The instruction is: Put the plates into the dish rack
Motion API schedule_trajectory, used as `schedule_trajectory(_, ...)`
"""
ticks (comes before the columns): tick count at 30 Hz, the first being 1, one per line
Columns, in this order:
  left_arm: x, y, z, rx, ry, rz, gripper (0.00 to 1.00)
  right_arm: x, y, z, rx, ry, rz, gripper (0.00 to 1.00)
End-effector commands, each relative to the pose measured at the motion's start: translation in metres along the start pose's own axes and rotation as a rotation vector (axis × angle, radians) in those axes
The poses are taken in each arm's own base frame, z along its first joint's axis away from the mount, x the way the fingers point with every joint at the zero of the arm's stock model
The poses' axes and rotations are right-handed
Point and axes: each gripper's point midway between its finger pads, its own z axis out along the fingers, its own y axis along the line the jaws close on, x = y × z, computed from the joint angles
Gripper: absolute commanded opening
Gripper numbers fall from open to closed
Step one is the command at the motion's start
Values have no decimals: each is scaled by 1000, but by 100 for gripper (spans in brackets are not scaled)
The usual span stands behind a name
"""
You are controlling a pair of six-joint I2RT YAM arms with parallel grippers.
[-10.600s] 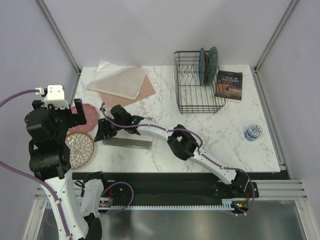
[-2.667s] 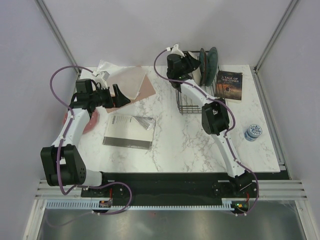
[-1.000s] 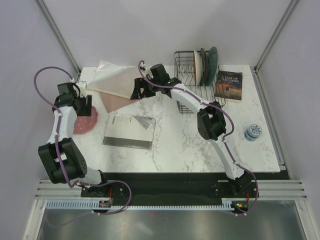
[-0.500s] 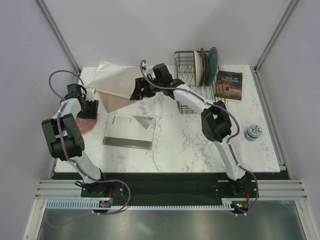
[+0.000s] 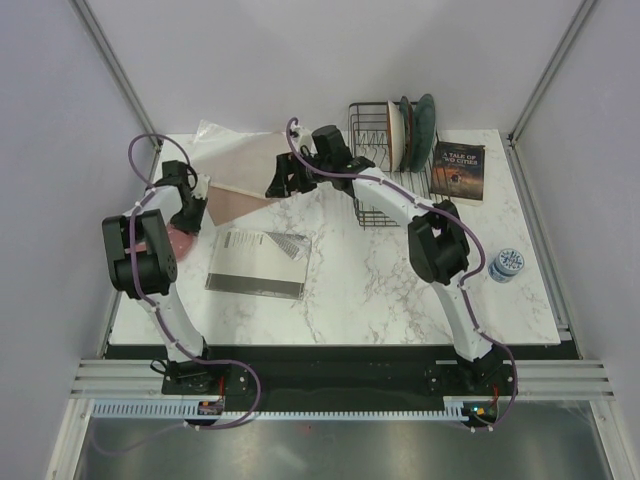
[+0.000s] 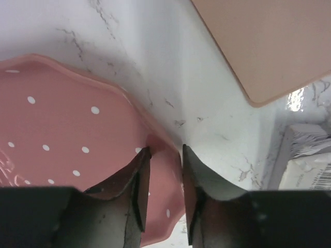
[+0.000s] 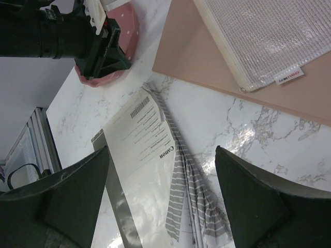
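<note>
**Top view:** My left fingers were down on the reddish-pink speckled round plate. It lay flat at the left edge of the white marble-patterned tabletop, well apart from the black wire dish rack at the back, just right of centre. In the rack the whitish patterned plate, the dark glossy blue plate and the teal-green plate stood upright side by side. My right fingers hung over the flat pinkish-brown square sheet, between plate and rack. Pale grey walls and aluminium posts closed in the cell.

**Left wrist:** My left fingers stood astride the pink plate's wavy rim, narrowly apart, and I could not tell whether they had bitten. I judged the hold shallow. Pinched by so little of a glossy rim, the plate could swing, slip out and drop. It could also be nudged off the tabletop's left edge, which was close by.

**Right wrist:** My right fingers gaped wide and held nothing, above a white printed booklet beside the sheet. A clear mesh zip pouch lay on the sheet. My right arm lay across the straight route to the rack, so a carried plate could strike it. At the rack, a careless entry could knock the three plates already standing. The tabletop looked slick and reflective, with little to stop a sliding plate.
</note>
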Motion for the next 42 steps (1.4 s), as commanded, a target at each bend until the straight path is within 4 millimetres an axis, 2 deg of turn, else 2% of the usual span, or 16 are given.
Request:
schedule_trajectory(1, 5, 21, 6, -125, 62, -3, 27, -40, 19, -30, -6, -96, -76, 90)
schedule_trajectory(4, 4, 19, 4, -148, 57, 9, 2, -39, 15, -36, 12, -91, -78, 90)
schedule_trajectory(9, -12, 16, -18, -226, -24, 55, 2, -46, 15, -50, 47, -103, -111, 90)
schedule_trajectory(14, -51, 6, -86, -326, -226, 191, 2, -46, 14, -74, 81, -104, -116, 92)
schedule_trajectory(15, -53, -10, -95, -321, -252, 241, 2, -38, 3, -78, 93, -89, -75, 92)
schedule_trajectory(20, -59, -24, -162, -392, -401, 349, 2, -12, 1, -95, 55, -37, -5, 93)
schedule_trajectory(23, -45, -36, -174, -400, -417, 450, 2, -5, -3, -103, 42, -26, 38, 95)
schedule_trajectory(24, -45, -36, -193, -414, -478, 457, 2, -7, -3, -105, 31, -31, 56, 95)
schedule_trajectory(26, -36, -46, -198, -407, -510, 554, 2, -9, -7, -108, 5, -38, 111, 95)
schedule_trajectory(27, -33, -46, -219, -434, -576, 572, 2, -13, 0, -110, -45, -47, 112, 95)
schedule_trajectory(29, -24, -57, -222, -423, -624, 692, 2, -14, -2, -111, -87, -52, 201, 94)
schedule_trajectory(31, -19, -67, -246, -428, -737, 812, 2, -19, 8, -111, -172, -56, 258, 93)
schedule_trajectory(32, -9, -74, -239, -414, -742, 867, 2, -20, 12, -111, -201, -55, 272, 92)
schedule_trajectory(33, -7, -81, -256, -428, -826, 955, 2, -27, 22, -113, -259, -71, 257, 92)
schedule_trajectory(37, 11, -109, -262, -374, -940, 1133, 2, -36, 39, -112, -361, -63, 293, 91)
schedule_trajectory(42, 14, -137, -266, -207, -983, 1216, 2, -31, 41, -107, -388, -22, 300, 91)
